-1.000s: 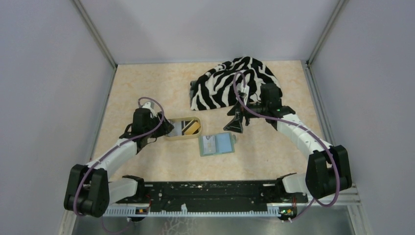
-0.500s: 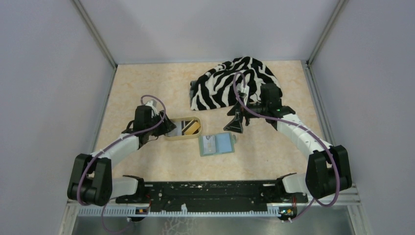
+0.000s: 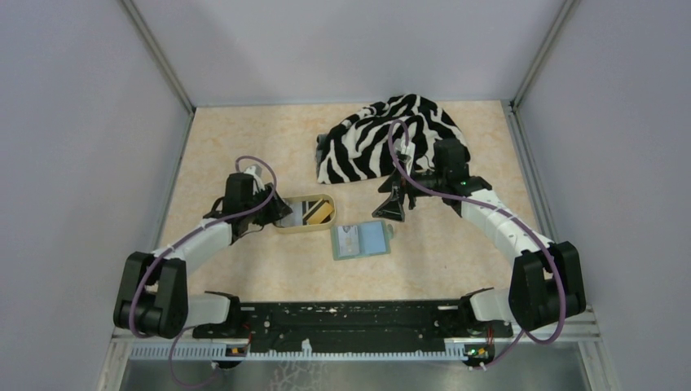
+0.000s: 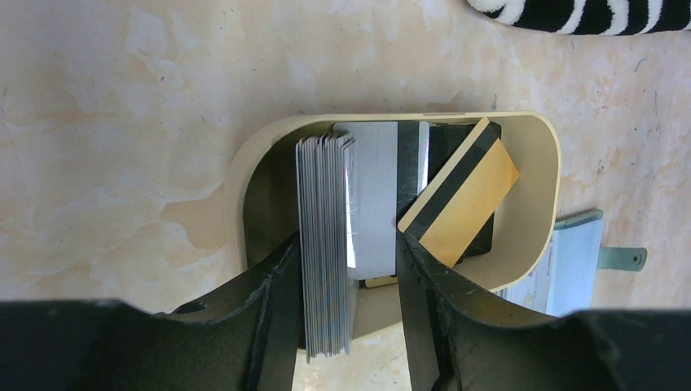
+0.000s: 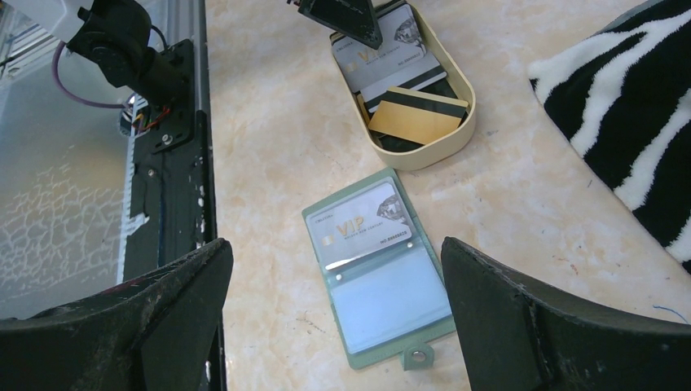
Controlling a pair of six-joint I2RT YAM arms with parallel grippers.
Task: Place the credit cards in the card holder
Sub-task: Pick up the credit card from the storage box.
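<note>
The tan oval tray (image 4: pixel 534 163) holds the credit cards. A stack of grey cards (image 4: pixel 326 244) stands on edge inside it, beside a flat silver card (image 4: pixel 375 195) and a yellow card with a dark stripe (image 4: pixel 473 204). My left gripper (image 4: pixel 346 244) reaches into the tray and straddles the stack. The stack rests against the left finger, and a gap shows before the right finger. The green card holder (image 5: pixel 383 277) lies open on the table with a silver VIP card (image 5: pixel 358 224) in its left pocket. My right gripper (image 5: pixel 336 247) hovers wide open above it, holding nothing.
A zebra-striped cloth (image 3: pixel 383 142) lies at the back right, just behind my right arm. The tray (image 3: pixel 303 198) sits left of the card holder (image 3: pixel 363 241). The black base rail (image 3: pixel 350 322) runs along the near edge, and grey walls enclose the table.
My left arm has shifted slightly toward the tray and its jaws have narrowed around the standing card stack. The right arm and the card holder have not moved.
</note>
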